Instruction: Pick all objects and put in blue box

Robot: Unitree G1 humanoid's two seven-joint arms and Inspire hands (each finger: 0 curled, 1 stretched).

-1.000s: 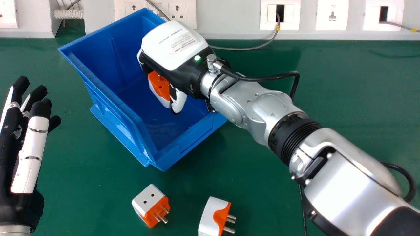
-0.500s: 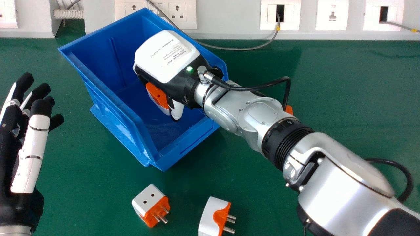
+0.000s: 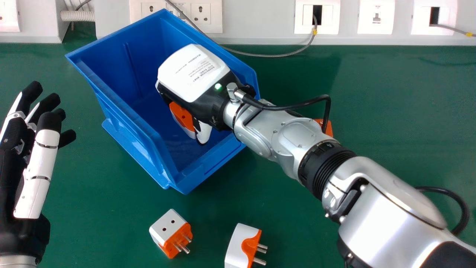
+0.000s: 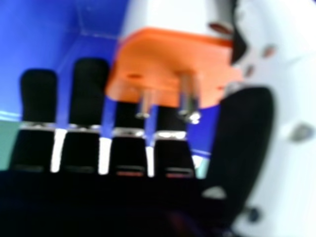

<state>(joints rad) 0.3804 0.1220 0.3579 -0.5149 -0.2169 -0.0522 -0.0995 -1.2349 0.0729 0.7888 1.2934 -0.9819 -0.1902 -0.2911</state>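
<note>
Blue box [image 3: 135, 128], 10 o'clock. White-orange: plug [image 3: 182, 115] held over box; plug [image 3: 169, 230] lying at 7, plug [image 3: 238, 245] at 6, pins toward 4. Orange piece [image 3: 328, 128] at 3, part-hidden.

The silver right forearm [image 3: 390, 212] has a black ribbed collar [image 3: 329, 170], black cable [image 3: 276, 108] and white-backed hand [image 3: 197, 78].

The storage bin [image 3: 128, 128] stands near the back edge of the bench [image 3: 379, 111], one plug adapter [image 3: 182, 116] within its opening. Before it lie a left adapter [image 3: 167, 227] and a right adapter [image 3: 238, 245]; right of it, a partly hidden object [image 3: 329, 129].
</note>
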